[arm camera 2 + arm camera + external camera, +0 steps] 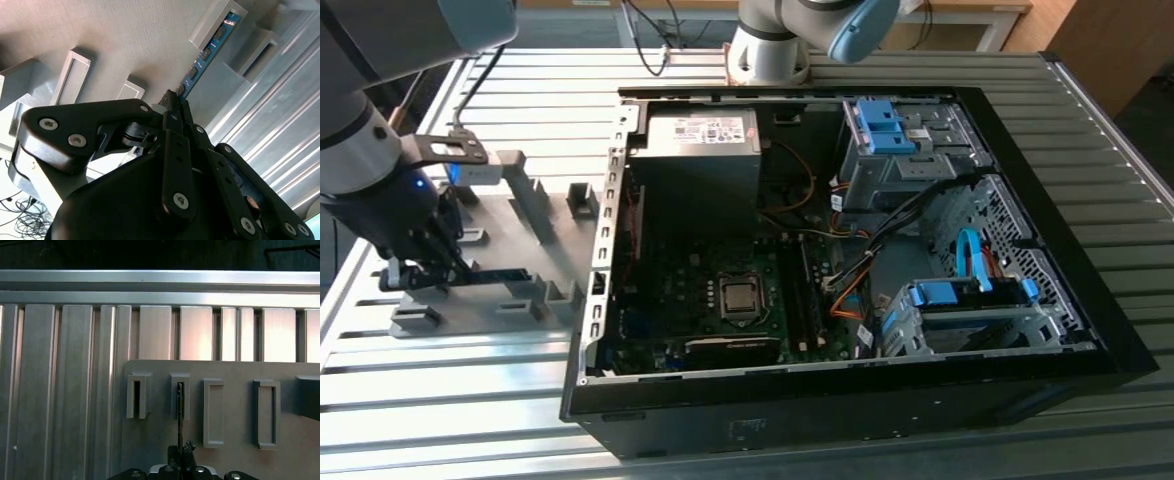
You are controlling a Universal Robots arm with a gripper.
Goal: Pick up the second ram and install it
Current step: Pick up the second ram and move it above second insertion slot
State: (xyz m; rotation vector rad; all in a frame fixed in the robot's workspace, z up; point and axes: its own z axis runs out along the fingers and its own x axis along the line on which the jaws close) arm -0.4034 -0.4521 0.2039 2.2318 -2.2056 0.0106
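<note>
Ribbed metal table (440, 400) carrying one open computer case (854, 425) and, at the exterior view's left, one gray slotted rack (540, 215). White label (703, 128) on the power supply, print too small to read. Bright blue clips (881, 125) on two drive bays. Tool (176, 98) clamped on the near end of the second ram (206, 55). Strip standing on edge over the rack, long axis pointing straight away from the tool, far end in a slot post.
</note>
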